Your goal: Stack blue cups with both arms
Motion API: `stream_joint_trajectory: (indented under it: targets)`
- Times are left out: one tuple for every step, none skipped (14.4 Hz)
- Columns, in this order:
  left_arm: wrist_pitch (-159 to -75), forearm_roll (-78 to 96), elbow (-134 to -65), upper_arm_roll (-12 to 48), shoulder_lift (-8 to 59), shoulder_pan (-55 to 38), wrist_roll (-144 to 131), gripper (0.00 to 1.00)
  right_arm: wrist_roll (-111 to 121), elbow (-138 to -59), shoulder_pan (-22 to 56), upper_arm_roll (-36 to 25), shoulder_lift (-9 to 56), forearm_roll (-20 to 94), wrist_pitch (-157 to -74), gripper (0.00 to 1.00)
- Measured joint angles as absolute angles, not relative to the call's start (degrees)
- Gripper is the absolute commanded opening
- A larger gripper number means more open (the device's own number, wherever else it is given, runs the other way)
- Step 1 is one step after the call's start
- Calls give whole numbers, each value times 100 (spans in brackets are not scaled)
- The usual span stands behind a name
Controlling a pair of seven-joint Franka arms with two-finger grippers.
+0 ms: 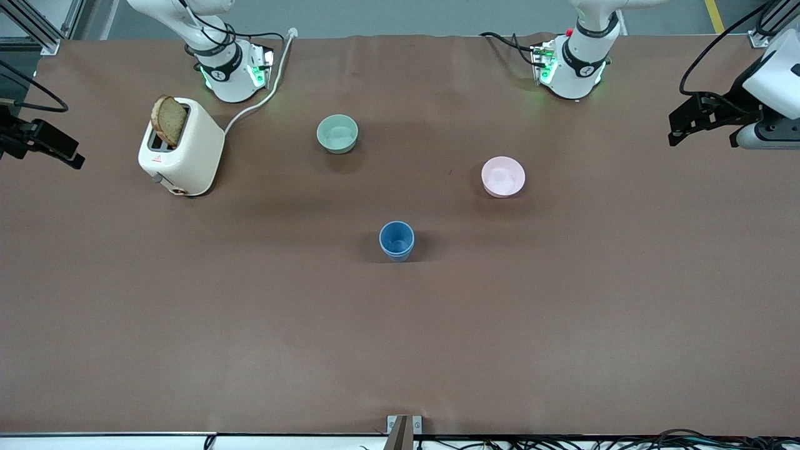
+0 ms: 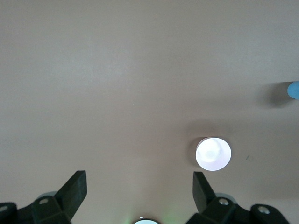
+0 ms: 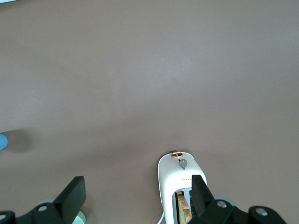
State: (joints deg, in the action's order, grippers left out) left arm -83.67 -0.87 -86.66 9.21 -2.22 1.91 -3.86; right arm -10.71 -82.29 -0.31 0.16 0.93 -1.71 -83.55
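Note:
The blue cups (image 1: 396, 240) stand upright near the table's middle as one stack, a second rim line showing just under the top rim. The stack shows at the edge of the left wrist view (image 2: 293, 89) and of the right wrist view (image 3: 2, 141). My left gripper (image 1: 690, 122) is open and empty, raised over the left arm's end of the table; it also shows in its wrist view (image 2: 139, 186). My right gripper (image 1: 44, 142) is open and empty, raised over the right arm's end; in its wrist view (image 3: 136, 193) it is above the toaster.
A white toaster (image 1: 182, 150) with a bread slice (image 1: 169, 120) stands near the right arm's base. A pale green bowl (image 1: 337, 133) and a pink bowl (image 1: 503, 177) sit farther from the front camera than the cups. The pink bowl (image 2: 213, 153) shows to the left of my left gripper in the front view.

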Motion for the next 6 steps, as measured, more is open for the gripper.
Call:
stream_joint_trajectory:
  targets:
    - [-8368,-87,-8648,915,-223,193,-386,100,-1071,-8232,-33,16,93,-171,-8353,100]
    - [-8368,-87,-8630,912,-223,194,-386,100,-1071,-8234,-36,16,93,-171,-8346,100]
    - [-8368,-87,-8621,911,-223,195,-386,100,-1071,-8236,-43,16,93,-171,-8333,100]
    - [-8368,-87,-8619,912,-223,195,-386,100,-1071,-8237,-53,15,93,-171,-8316,100]
    - [-8368,-87,-8619,912,-223,195,-386,100,-1070,-8238,-64,12,93,-171,-8303,100]
    - [-8368,-87,-8618,912,-223,195,-386,100,-1070,-8241,-77,10,93,-170,-8295,100]
